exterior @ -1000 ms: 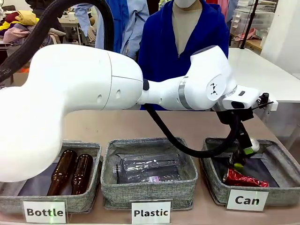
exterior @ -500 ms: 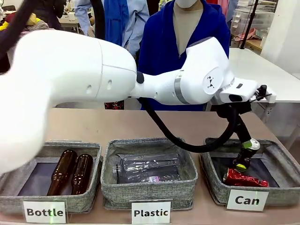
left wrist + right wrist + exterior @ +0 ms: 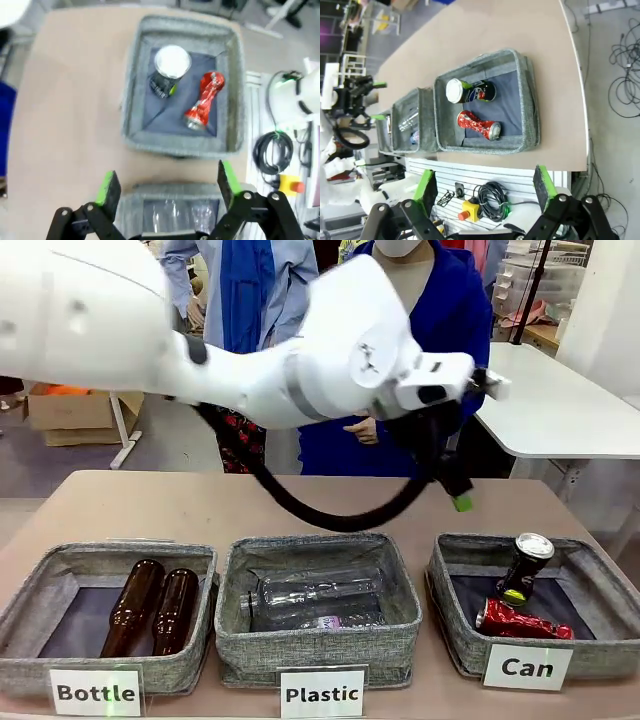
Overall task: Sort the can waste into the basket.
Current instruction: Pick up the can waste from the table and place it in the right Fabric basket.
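Both cans are lying inside the basket (image 3: pixel 600 585) labelled "Can" at the right end of the table (image 3: pixel 200 505): the silver can (image 3: pixel 524 567) is leaning near the far wall (shiny lid up), and the crushed red can (image 3: pixel 522 621) is resting along the front wall. The left gripper (image 3: pixel 167 182) is hanging above the table with its fingers spread wide and gripping nothing, and the right gripper (image 3: pixel 485 182) is likewise gaping open and empty off the table's edge
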`<state>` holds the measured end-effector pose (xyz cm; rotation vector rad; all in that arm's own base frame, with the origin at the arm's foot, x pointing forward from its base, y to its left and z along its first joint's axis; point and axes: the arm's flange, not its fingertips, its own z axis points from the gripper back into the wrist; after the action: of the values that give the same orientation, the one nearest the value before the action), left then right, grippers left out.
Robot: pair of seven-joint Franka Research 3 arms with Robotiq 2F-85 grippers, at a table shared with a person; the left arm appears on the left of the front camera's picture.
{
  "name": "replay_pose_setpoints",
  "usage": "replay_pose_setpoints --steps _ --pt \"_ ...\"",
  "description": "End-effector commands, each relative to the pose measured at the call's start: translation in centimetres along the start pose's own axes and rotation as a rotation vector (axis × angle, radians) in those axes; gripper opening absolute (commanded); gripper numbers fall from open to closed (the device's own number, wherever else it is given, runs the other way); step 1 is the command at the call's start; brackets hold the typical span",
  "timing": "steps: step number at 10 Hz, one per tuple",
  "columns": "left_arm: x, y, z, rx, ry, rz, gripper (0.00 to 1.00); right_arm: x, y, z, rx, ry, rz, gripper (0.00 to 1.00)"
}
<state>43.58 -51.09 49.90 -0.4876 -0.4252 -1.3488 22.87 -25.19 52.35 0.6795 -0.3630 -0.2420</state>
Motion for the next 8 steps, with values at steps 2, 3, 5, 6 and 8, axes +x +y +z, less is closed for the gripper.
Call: replay_pose_setpoints --steps 2,3,5,6,8 --pt "-6.8 1.8 8.7 0.097 0.009 0.256 1.00 2.8 5.7 -4.0 0.037 0.040 0.046 1.00" --pt "-9.3 3.6 11.6 0.119 -0.008 0.369 1.00 4.0 7.9 -5.9 0.097 0.067 0.048 1.00" --pt "-16.7 7.2 18.1 -0.014 -0.044 0.550 1.00 6.0 12.6 -11.0 0.218 0.161 0.086 1.00" --pt "-20.9 8.4 21.0 -0.112 -0.061 0.592 1.00 6.5 14.5 -13.9 0.255 0.206 0.105 1.00" --pt "-29.4 10.5 25.8 -0.285 -0.165 0.689 1.00 7.6 17.9 -19.6 0.341 0.269 0.108 1.00"
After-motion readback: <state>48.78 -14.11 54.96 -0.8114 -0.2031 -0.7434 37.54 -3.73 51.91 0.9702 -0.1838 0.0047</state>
